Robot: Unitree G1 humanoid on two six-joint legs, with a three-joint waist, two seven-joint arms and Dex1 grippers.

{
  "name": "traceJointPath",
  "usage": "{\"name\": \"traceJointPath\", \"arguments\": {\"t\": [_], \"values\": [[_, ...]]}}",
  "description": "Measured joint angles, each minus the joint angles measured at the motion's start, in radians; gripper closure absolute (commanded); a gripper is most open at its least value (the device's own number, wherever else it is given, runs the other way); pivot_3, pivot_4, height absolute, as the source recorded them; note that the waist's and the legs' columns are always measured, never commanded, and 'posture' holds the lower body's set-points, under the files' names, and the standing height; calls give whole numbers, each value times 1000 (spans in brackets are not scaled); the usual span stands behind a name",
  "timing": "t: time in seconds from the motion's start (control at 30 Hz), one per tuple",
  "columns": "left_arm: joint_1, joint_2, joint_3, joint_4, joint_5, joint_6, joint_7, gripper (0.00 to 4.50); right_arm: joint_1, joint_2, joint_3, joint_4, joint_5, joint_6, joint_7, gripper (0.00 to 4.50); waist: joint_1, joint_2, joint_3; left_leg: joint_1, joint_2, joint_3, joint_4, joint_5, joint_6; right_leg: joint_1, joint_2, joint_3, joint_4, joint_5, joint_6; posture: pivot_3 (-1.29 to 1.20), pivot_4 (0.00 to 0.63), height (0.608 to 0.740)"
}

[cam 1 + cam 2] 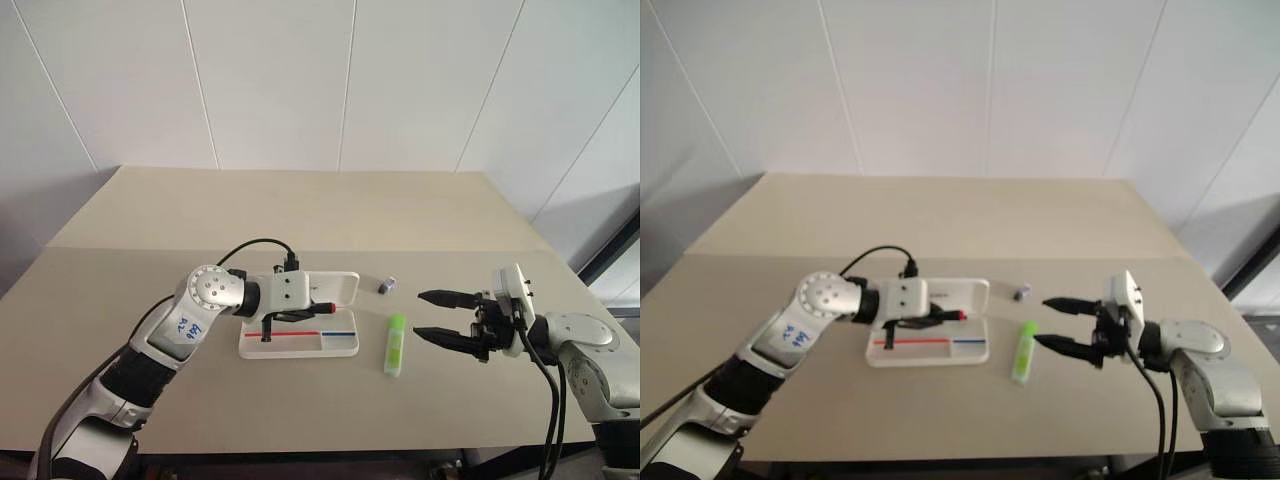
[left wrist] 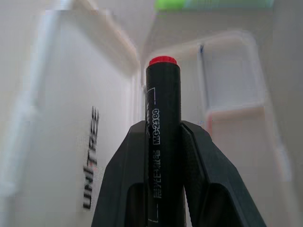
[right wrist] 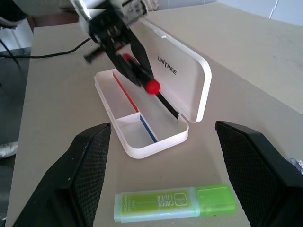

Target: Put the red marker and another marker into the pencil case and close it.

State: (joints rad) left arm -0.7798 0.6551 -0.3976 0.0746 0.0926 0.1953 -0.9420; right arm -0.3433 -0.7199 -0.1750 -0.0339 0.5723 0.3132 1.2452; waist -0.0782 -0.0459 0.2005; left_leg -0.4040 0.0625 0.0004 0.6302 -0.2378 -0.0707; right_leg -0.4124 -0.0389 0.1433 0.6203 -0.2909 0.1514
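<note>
Right wrist view shows my left hand clamped on the red marker, red cap hanging over the open pencil case at mid-desk. I should lower the marker until it lies flat along the long compartment, clear of the divider, then release. My right hand hovers wide open and empty, just right of the green marker lying right of the case.

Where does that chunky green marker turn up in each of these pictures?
Left eye view: green marker lies on the table, right of the open pencil case.
Right eye view: same spot, beside the case.
Left wrist view: a green strip at the top edge.
Right wrist view: lying before the case.
Shared landmark: the white case.
</note>
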Motion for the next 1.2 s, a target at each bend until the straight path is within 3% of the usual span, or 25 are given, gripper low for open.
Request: {"name": "traceJointPath", "arguments": {"t": [0.4, 0.67, 0.83, 1.2], "values": [[-43, -102, -13, 176, 93, -111, 15, 3921, 32, 0, -2, -21, 9, 0, -41, 0, 5, 0, 0, 0, 0, 0, 0, 0, 0, 0, 0, 0, 0, 0, 0, 0, 150, 740], [-43, -116, -4, 175, 101, -108, 12, 1375, 36, 0, -2, -21, 10, 0, -55, 0, 10, 0, 0, 0, 0, 0, 0, 0, 0, 0, 0, 0, 1, 0, 0, 0, 150, 740], [-42, -124, 20, 134, 101, -81, 8, 43, 38, 0, -2, -23, 10, 0, -62, 0, 20, 0, 0, 0, 0, 0, 0, 0, 0, 0, 0, 0, 1, 0, 0, 0, 150, 740], [52, -115, 81, -60, 20, 63, -40, 43, 162, 76, 12, -148, 5, 22, -186, 0, 24, 0, 0, 0, 0, 0, 0, 0, 0, 0, 0, 0, 2, 0, 0, 0, 150, 740]]}}
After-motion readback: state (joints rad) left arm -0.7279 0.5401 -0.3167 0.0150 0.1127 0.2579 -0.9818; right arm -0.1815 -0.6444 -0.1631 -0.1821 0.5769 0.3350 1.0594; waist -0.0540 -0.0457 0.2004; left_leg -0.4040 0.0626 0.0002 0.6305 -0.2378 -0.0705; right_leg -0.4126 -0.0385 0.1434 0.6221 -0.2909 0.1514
